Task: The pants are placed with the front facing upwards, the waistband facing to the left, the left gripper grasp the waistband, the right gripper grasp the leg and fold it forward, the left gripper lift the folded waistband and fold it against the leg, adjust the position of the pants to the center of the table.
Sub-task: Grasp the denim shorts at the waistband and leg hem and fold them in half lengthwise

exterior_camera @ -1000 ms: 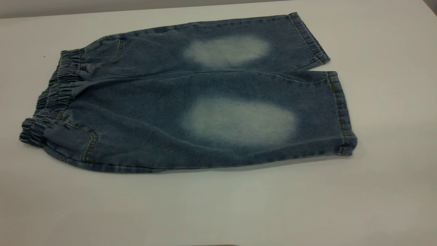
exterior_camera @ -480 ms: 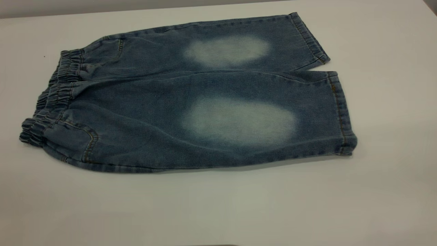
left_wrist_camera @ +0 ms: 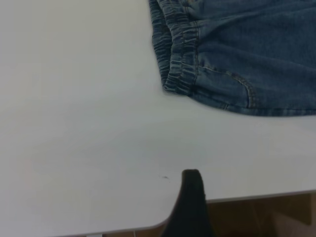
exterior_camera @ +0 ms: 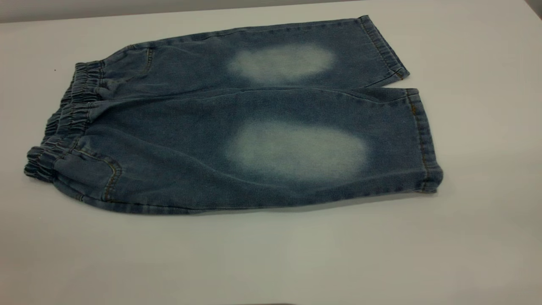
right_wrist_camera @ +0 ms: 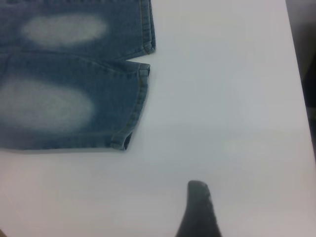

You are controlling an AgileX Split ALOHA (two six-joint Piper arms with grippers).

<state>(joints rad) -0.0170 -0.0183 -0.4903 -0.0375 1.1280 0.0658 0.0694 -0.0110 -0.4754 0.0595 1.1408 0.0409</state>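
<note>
The blue denim pants (exterior_camera: 190,140) lie flat and front up on the white table (exterior_camera: 271,254), each knee with a pale oval patch. Their ruffled waistband (exterior_camera: 63,123) is at the left. The two legs run to the right, the far leg (exterior_camera: 372,46) and the near leg (exterior_camera: 406,140) side by side with hems apart. Neither gripper shows in the exterior view. In the left wrist view one dark finger (left_wrist_camera: 191,197) of my left gripper (left_wrist_camera: 247,207) hangs over the table's edge, well short of the waistband (left_wrist_camera: 177,49). My right gripper (right_wrist_camera: 237,212) shows one finger (right_wrist_camera: 198,207) over bare table, apart from the leg hems (right_wrist_camera: 138,94). Both hold nothing.
The table's near edge and a rounded corner (left_wrist_camera: 163,222) lie right under the left gripper, with brown floor beyond. The table's right edge (right_wrist_camera: 296,74) runs near the right gripper. Bare tabletop surrounds the pants on all sides.
</note>
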